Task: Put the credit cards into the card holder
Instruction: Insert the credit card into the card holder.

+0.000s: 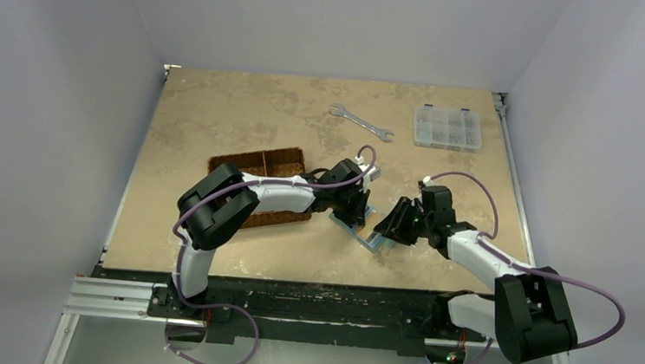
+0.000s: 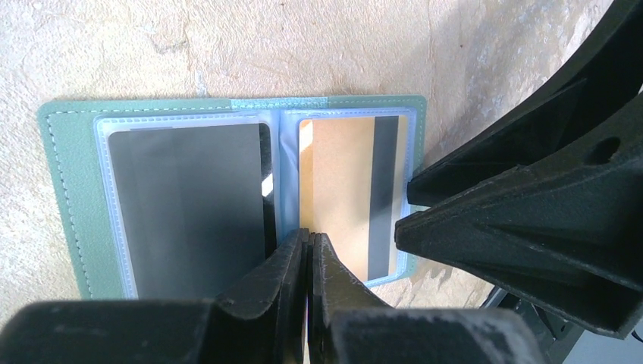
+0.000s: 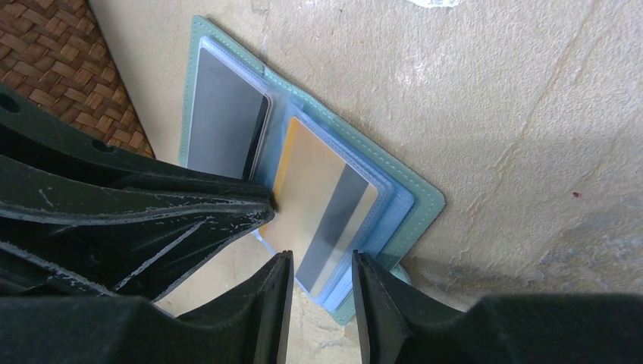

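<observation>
The card holder (image 1: 366,231) lies open on the table, grey-green (image 2: 64,174) with clear blue pockets. A black credit card (image 2: 186,205) fills its left pocket. An orange-yellow credit card (image 2: 334,197) with a dark stripe lies in the right pockets; how deep I cannot tell. My left gripper (image 2: 309,236) is shut, its tips down on the centre fold. My right gripper (image 3: 322,262) stands open just off the orange-yellow card's (image 3: 315,205) near end, holding nothing. The left gripper's fingers (image 3: 152,212) cross the right wrist view beside the black card (image 3: 220,121).
A brown woven basket (image 1: 256,153) sits left of the card holder, partly under my left arm. A metal wrench (image 1: 360,122) and a clear compartment box (image 1: 448,127) lie at the back of the table. The right gripper's fingers (image 2: 515,220) crowd the holder's right edge.
</observation>
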Motion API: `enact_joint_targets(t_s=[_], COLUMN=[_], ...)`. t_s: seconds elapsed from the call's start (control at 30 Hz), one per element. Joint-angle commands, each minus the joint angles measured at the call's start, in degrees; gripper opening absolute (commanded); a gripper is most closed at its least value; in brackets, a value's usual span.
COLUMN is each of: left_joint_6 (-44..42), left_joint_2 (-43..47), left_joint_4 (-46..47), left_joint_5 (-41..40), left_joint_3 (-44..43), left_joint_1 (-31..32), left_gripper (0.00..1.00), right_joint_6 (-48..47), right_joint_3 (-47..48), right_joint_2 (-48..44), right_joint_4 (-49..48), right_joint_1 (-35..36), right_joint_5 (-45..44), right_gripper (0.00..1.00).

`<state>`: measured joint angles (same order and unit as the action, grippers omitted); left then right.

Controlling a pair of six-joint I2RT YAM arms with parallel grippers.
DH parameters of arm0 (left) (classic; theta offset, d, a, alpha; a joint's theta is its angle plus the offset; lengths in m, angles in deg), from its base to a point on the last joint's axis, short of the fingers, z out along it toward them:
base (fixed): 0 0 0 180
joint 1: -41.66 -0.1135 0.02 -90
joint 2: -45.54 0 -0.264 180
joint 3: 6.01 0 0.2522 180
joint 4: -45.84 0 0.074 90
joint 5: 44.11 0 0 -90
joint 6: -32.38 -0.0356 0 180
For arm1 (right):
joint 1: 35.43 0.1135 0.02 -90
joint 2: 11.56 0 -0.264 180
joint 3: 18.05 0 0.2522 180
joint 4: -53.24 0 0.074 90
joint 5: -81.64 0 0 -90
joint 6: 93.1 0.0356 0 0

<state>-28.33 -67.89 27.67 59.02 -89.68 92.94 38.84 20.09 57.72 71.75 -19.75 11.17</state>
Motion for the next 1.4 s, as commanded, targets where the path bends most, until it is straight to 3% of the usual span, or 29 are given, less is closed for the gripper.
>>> enact_joint_targets(t_s=[0.0, 0.03, 0.77, 1.03, 1.37], left_joint_6=[-1.24, -1.18, -0.65, -0.53, 0.01], left_joint_2=[-2.06, -2.14, -1.65, -1.64, -1.86], left_joint_4=[0.1, 0.05, 1.24, 1.65, 2.44], left_joint_5=[-0.78, -0.82, 0.24, 1.09, 2.42], left_joint_3=[1.24, 1.24, 3.2, 3.2, 3.12], left_joint_1=[-0.18, -0.24, -0.84, -0.84, -0.84], left_gripper=[0.04, 0.0, 0.0, 0.0, 0.0], right_joint_6=[0.33, 0.11, 3.76, 5.01, 4.75], right_joint_3=[0.11, 0.21, -0.39, -0.4, 0.75], right_joint_2=[-1.56, -1.7, 0.51, 2.6, -2.94], right_joint_4=[-0.31, 0.16, -2.68, -6.76, -3.21], right_joint_1=[0.04, 0.05, -0.26, -0.26, -0.21], right_joint_5=[0.8, 0.49, -1.24, 2.3, 2.3], right_gripper=[0.42, 0.42, 0.41, 0.4, 0.38])
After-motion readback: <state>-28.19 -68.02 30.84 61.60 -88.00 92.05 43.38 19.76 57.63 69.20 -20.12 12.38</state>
